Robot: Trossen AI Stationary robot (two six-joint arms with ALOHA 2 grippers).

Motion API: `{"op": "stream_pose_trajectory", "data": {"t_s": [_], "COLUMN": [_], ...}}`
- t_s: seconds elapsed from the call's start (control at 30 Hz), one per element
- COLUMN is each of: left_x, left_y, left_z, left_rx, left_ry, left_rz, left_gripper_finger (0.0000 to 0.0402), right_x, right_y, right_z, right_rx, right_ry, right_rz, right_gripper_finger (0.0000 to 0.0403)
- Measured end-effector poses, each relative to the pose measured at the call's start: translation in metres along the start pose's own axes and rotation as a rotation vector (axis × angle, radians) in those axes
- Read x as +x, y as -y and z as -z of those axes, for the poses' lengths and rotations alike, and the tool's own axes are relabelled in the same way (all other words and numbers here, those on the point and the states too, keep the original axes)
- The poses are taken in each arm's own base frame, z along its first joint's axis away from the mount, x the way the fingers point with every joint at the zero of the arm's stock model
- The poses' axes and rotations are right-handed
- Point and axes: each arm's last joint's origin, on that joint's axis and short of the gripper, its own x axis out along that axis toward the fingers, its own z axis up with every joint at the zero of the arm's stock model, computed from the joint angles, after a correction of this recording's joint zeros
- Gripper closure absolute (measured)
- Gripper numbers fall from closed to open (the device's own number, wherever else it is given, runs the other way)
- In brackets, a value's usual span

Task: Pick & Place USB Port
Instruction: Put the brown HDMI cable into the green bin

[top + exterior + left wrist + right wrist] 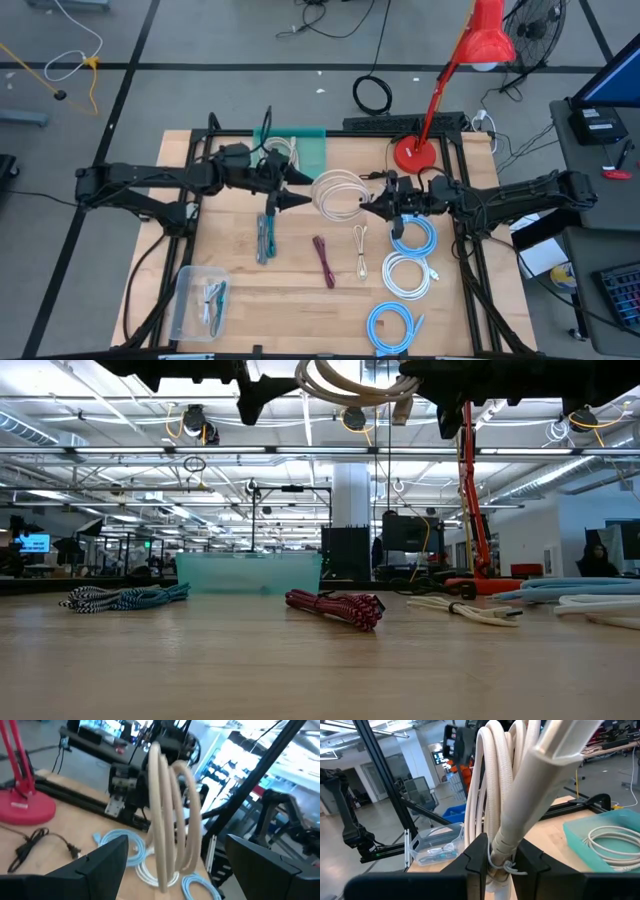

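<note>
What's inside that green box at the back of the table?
A coiled white cable lies inside the green box. From above, the left gripper and its arm cover part of the box, so anything else in there can't be seen.

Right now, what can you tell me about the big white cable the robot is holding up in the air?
The white cable is a thick, smooth, cream cord wound into a round coil of several loops. It hangs above the wooden table, touching nothing below. The right gripper pinches it near its plug end, where a thin tie wraps it. The left gripper waits open beside the coil.
</note>
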Motion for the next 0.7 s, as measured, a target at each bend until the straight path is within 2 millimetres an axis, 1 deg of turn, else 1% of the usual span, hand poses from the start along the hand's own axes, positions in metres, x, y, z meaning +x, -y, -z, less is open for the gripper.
{"op": "stream_pose_trajectory", "data": {"t_s": [0.37, 0.43, 0.63, 0.7], "left_x": [0.019, 0.024, 0.036, 0.044], "left_y": [0.010, 0.011, 0.007, 0.005], "left_z": [0.016, 0.017, 0.022, 0.019], "left_rx": [0.012, 0.018, 0.014, 0.016], "left_ry": [0.027, 0.052, 0.046, 0.065], "left_rz": [-0.068, -0.089, -0.166, -0.182], "left_gripper_finger": [0.0069, 0.0069, 0.0069, 0.0069], "right_x": [0.000, 0.000, 0.000, 0.000], "right_y": [0.001, 0.002, 0.004, 0.004], "right_z": [0.000, 0.001, 0.002, 0.002], "right_rx": [-0.007, -0.007, -0.009, -0.009], "right_ry": [0.004, 0.005, -0.002, -0.002], "right_rz": [0.041, 0.077, 0.116, 0.120], "right_gripper_finger": [0.0353, 0.0353, 0.0353, 0.0353]}}
